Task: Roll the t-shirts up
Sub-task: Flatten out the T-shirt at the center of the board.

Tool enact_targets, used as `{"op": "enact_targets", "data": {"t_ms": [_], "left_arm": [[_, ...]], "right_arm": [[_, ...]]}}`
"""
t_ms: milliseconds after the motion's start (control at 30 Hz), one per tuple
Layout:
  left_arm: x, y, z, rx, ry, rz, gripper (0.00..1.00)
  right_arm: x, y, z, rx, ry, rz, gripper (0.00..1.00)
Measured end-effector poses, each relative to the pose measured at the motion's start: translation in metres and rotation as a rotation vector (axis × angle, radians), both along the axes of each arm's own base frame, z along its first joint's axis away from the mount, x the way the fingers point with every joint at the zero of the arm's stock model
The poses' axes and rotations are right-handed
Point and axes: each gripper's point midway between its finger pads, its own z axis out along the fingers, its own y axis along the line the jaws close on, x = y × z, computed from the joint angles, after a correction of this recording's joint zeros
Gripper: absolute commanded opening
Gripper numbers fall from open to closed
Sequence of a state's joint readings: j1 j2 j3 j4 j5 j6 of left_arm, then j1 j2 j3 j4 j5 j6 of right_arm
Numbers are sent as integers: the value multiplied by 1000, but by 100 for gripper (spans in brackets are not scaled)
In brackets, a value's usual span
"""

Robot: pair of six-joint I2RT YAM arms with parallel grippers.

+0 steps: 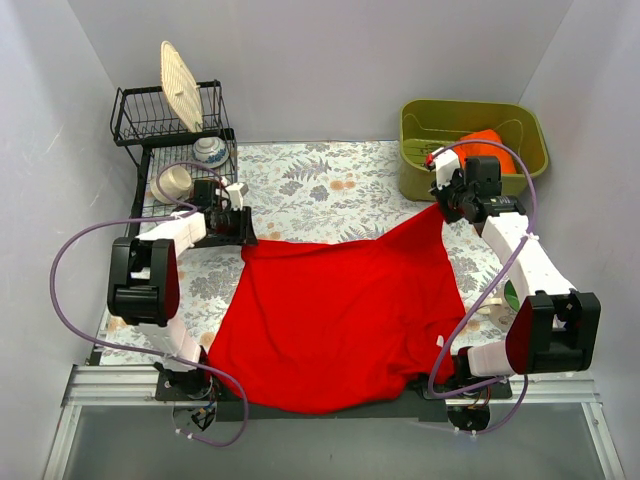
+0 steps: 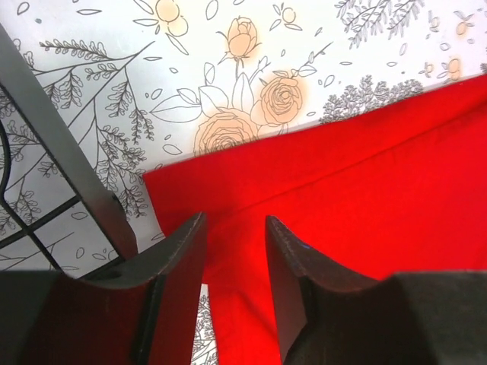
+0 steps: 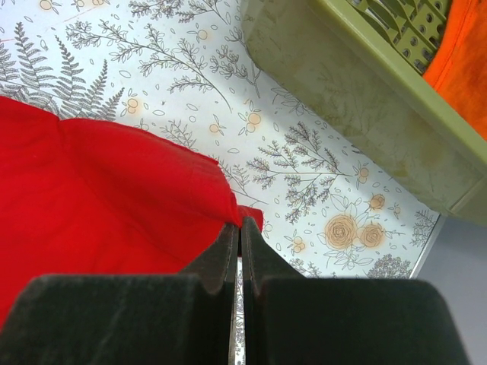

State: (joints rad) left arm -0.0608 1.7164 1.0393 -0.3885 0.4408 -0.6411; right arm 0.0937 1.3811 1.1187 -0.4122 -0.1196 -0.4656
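Dish rack (image 1: 150, 120): black wire, at the far left, holding a woven disc, a bowl and a cup; no part in the task.
Left gripper (image 2: 234, 228): jaws parted, grasping nothing; it hovers low over the far-left corner of the t-shirt (image 1: 340, 310), with red fabric showing in the gap between the jaws.
T-shirt: bright red, spread mostly flat across the floral tablecloth (image 1: 320, 185), its near hem at the table's front edge.
Right gripper (image 3: 239, 228): clenched on the shirt's far-right corner, which rises to a peak at the tips.
Basket (image 1: 520, 120): olive green, far right, with an orange cloth (image 1: 485, 140) inside.
Progress: no roll begun; the shirt looks only laid out. Squaring the corners, folding and all the rolling remain.
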Motion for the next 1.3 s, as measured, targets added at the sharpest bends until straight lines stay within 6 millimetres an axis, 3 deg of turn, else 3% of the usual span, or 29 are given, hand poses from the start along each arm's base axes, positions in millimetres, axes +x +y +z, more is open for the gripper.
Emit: {"op": "enact_targets", "data": {"t_ms": [167, 367, 467, 633, 900, 1300], "left_arm": [[-4, -1, 6, 48, -4, -3, 38], [-7, 3, 51, 81, -110, 31, 30], [-8, 6, 61, 103, -143, 42, 29], [-20, 12, 43, 161, -98, 45, 29], [-31, 15, 28, 220, -70, 22, 39], [-36, 11, 3, 270, -25, -30, 36]], "right_arm": [[0, 0, 0, 0, 0, 0, 1], [0, 0, 0, 7, 4, -6, 1], [-1, 1, 0, 12, 5, -7, 1], [3, 3, 2, 22, 6, -1, 1], [5, 4, 3, 25, 4, 2, 1], [5, 4, 3, 25, 2, 2, 1]]}}
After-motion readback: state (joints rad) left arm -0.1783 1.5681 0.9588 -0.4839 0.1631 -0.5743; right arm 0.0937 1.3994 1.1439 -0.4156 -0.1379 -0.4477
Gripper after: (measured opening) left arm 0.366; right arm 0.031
